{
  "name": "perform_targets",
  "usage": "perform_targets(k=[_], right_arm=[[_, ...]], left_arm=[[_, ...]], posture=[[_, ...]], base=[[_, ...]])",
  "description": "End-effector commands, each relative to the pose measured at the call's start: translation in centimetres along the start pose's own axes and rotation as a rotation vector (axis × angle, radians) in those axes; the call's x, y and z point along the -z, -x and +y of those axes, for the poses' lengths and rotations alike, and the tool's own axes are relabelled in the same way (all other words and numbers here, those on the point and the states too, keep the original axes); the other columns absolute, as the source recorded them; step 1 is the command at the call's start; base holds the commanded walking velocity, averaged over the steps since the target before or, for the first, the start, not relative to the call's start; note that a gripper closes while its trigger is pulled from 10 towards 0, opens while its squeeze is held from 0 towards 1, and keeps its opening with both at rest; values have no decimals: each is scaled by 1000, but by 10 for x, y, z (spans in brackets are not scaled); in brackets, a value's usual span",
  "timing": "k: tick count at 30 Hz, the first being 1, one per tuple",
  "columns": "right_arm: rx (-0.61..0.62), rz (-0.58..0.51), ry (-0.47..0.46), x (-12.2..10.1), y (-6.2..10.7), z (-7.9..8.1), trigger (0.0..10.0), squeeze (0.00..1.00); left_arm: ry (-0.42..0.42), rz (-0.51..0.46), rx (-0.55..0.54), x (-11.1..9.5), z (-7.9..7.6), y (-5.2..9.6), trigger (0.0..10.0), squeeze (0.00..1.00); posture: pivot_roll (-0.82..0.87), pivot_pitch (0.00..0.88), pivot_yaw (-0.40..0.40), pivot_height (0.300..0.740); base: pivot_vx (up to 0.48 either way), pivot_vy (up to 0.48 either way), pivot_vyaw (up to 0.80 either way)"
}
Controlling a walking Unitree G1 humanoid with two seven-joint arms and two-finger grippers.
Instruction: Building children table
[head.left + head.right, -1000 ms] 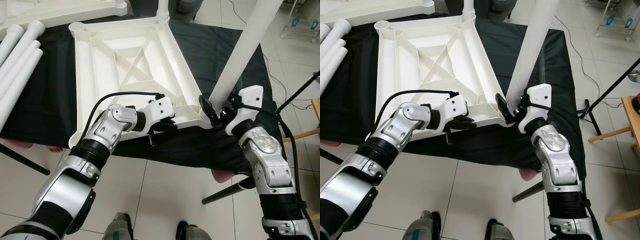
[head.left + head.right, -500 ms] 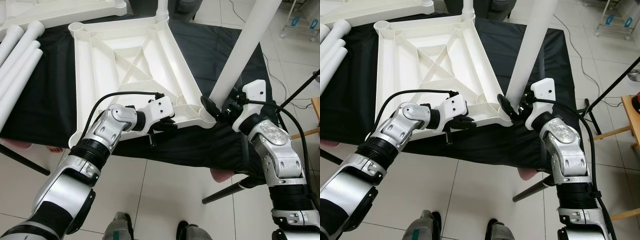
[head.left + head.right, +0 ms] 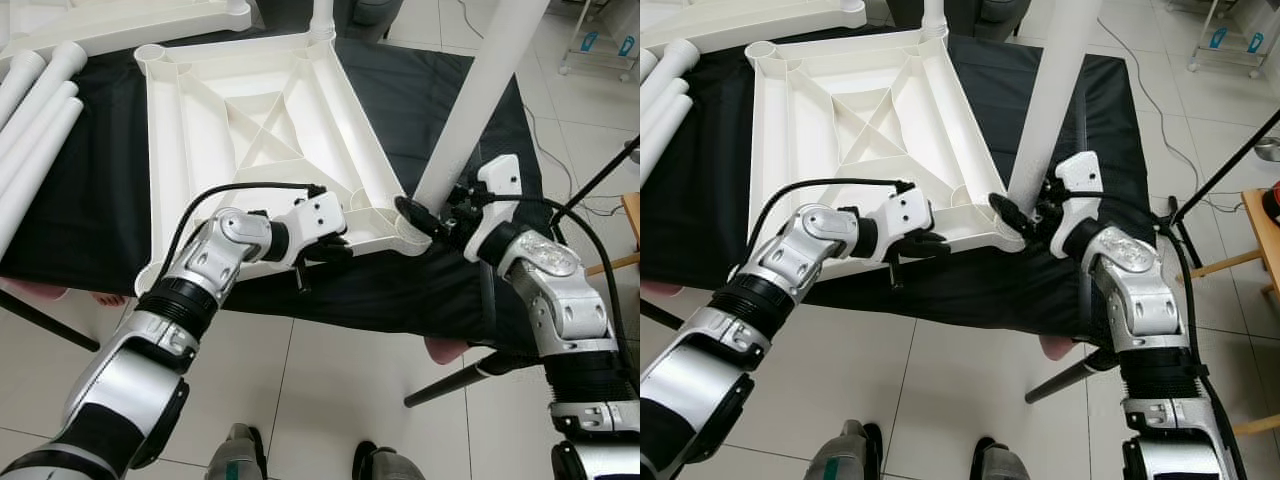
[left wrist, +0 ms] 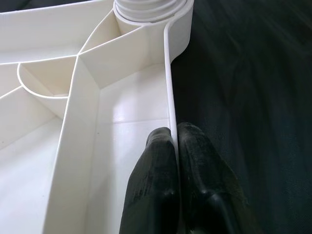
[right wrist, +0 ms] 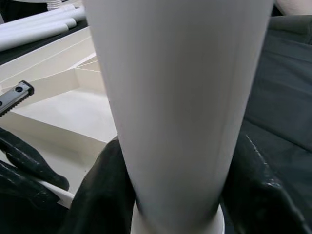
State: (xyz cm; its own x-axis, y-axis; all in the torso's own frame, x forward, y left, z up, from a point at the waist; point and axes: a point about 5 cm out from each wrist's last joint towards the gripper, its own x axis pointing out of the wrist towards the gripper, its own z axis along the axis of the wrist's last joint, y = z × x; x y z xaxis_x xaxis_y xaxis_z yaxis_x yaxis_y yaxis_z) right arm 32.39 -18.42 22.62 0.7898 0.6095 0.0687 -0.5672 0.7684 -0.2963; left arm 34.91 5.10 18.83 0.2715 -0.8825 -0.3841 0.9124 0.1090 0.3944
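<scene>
A white plastic tabletop (image 3: 250, 130) lies upside down on a black cloth, its ribs facing up. My left gripper (image 3: 325, 250) is shut on the tabletop's near rim (image 4: 168, 73), one finger on each side of the thin wall. A long white leg tube (image 3: 475, 90) stands tilted in the socket at the near right corner. My right gripper (image 3: 435, 215) is shut on that leg just above the socket, its black fingers (image 5: 105, 195) wrapping the tube (image 5: 180, 97). Another leg (image 3: 322, 15) stands in the far right corner.
Several spare white leg tubes (image 3: 40, 110) lie on the cloth at the left. A second white tabletop (image 3: 120, 20) sits at the far left. Black stand legs (image 3: 460, 380) cross the tiled floor under the near edge. Wooden furniture (image 3: 630, 215) is at the right.
My right forearm has swung outward to the right and the wrist has risen a little, bringing the leg slightly more upright in its socket. The left gripper has kept its hold on the rim.
</scene>
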Motion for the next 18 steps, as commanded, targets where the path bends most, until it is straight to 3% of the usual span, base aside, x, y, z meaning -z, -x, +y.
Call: perform_targets(k=[1, 9, 12, 16, 18], right_arm=[[-38, 21, 0, 6, -1, 4, 0, 0], [13, 72, 11, 16, -3, 3, 0, 0], [88, 113, 5, 26, -4, 3, 0, 0], [324, 203, -44, 51, -2, 2, 0, 0], [376, 221, -58, 56, -1, 2, 0, 0]], left_arm=[[-3, -95, 27, -6, -8, -4, 0, 0], [-4, -98, 32, -6, -8, -4, 0, 0], [-4, -98, 33, -6, -8, -4, 0, 0], [-1, -98, 36, -5, -10, -4, 0, 0], [-1, -97, 37, -5, -10, -4, 0, 0]], posture=[[162, 209, -3, 740], [163, 207, -1, 740], [163, 204, -2, 740], [166, 202, -1, 740], [166, 202, -1, 740]], base=[[0, 0, 0], [0, 0, 0], [0, 0, 0], [0, 0, 0], [0, 0, 0]])
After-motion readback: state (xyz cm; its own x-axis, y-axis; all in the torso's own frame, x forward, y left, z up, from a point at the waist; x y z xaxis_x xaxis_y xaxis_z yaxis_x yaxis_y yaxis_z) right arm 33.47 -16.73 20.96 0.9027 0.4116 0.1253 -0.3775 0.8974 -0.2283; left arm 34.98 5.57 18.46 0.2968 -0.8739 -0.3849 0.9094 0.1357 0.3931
